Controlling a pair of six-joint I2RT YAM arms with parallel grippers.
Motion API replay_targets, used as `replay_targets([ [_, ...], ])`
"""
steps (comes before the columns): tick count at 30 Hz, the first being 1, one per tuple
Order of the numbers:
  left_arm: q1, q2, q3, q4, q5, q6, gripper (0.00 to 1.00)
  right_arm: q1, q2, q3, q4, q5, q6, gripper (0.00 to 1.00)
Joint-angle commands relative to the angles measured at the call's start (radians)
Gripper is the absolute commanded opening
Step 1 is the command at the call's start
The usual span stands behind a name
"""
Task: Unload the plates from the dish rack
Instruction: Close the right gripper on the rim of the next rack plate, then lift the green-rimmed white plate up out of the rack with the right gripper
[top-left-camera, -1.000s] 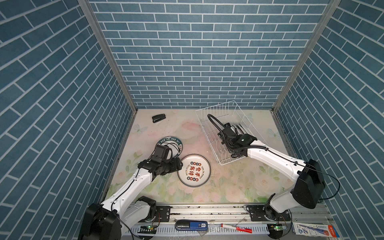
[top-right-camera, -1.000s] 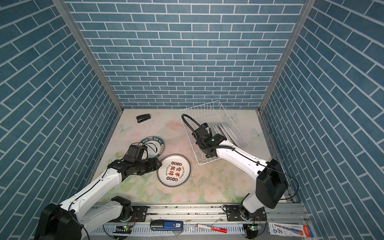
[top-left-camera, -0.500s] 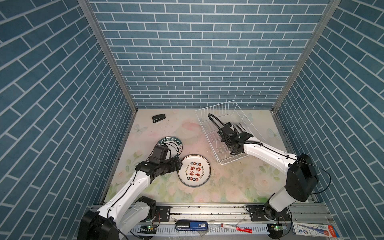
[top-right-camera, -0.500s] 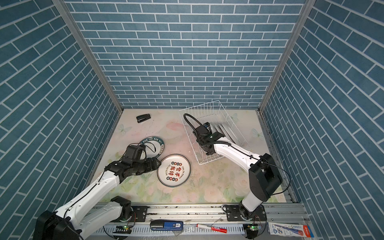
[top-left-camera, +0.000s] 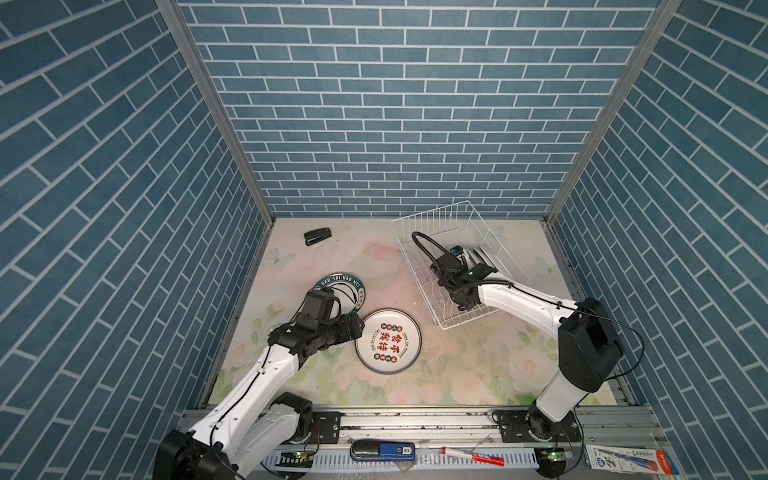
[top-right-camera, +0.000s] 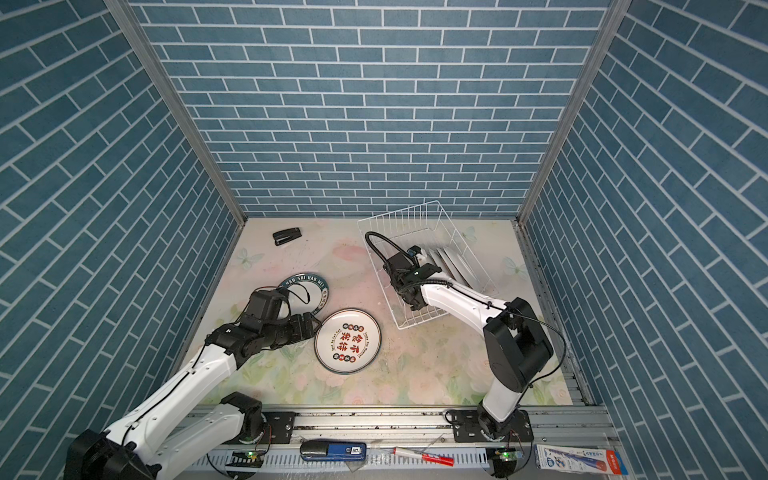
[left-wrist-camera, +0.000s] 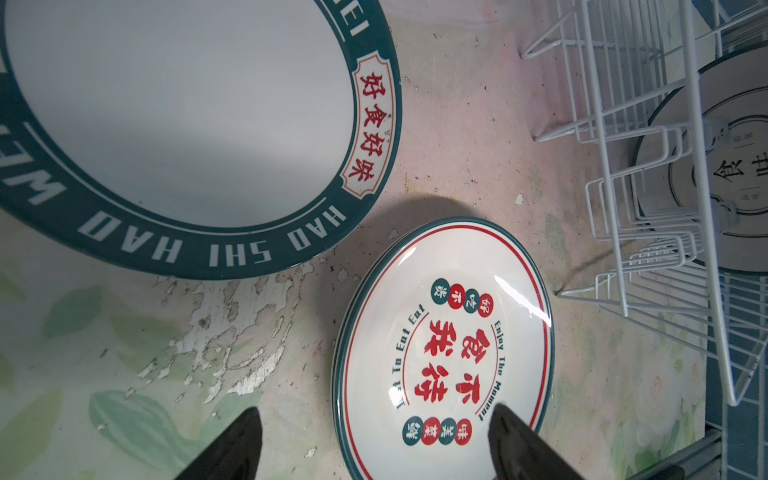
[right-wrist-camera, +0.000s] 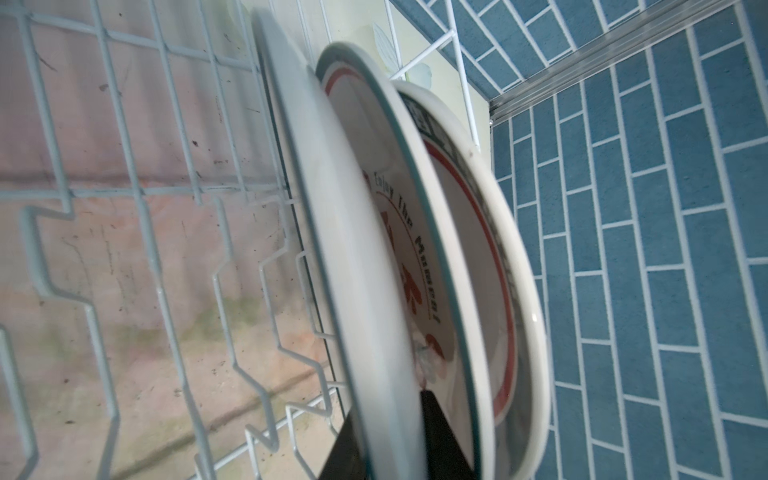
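Plates (right-wrist-camera: 419, 208) in the dish rack (top-left-camera: 430, 212), at the table's right rear, stand on edge and lean together, rims rising from the wire floor. Blur smears them and the right arm covers them from above, so their count is unclear. The right gripper (right-wrist-camera: 388, 415) pinches the nearest plate (right-wrist-camera: 365, 270) by its rim. The left gripper (left-wrist-camera: 374, 411) hangs spread wide and empty, one finger (left-wrist-camera: 515, 444) over the red-character plate (top-left-camera: 388, 340), which lies flat beside the green-rimmed plate (top-left-camera: 341, 280).

White dish rack (top-left-camera: 440, 224) — 2 green-rimmed plates (top-left-camera: 388, 340); racked plate (right-wrist-camera: 399, 216) seemingly red-ringed.
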Motion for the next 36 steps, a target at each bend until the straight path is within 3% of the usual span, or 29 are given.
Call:
replay_targets([
  [1,-0.004,-0.004,0.025,-0.007,-0.014,-0.001,0.87,0.003,0.02,0.05,-0.009,0.011,0.032,0.15],
  [7,-0.004,-0.005,0.021,0.013,-0.017,-0.014,0.88,0.024,0.007,0.058,-0.003,0.034,0.004,0.0],
  [24,-0.006,0.013,0.009,0.108,-0.016,-0.026,0.9,0.152,-0.089,0.145,-0.032,0.258,-0.023,0.0],
  [34,-0.008,0.082,0.021,0.212,0.033,-0.019,0.9,0.237,-0.223,0.17,0.02,0.214,-0.022,0.0],
  [36,-0.016,0.102,0.038,0.211,0.038,0.006,0.9,0.245,-0.259,0.174,0.024,0.158,-0.002,0.0],
])
